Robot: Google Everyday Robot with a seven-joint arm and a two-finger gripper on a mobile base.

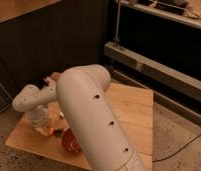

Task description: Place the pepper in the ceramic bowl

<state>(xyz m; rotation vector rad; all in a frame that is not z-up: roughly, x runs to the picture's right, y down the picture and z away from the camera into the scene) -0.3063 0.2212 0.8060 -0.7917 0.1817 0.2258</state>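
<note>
The ceramic bowl (68, 142) is a dark reddish-brown round vessel near the front left of the wooden table (131, 110), partly hidden behind my white arm (91, 115). A small patch of orange shows just left of the bowl and looks like the pepper (53, 131); most of it is hidden. My gripper (44, 128) points down at the end of the wrist, right at that orange patch and just left of the bowl's rim. I cannot make out whether it holds the pepper.
My arm covers the middle of the table. A small pale object (49, 80) sits at the table's far left corner. A metal rail and shelving (154, 67) run behind on the right. A cable (186, 147) lies on the speckled floor.
</note>
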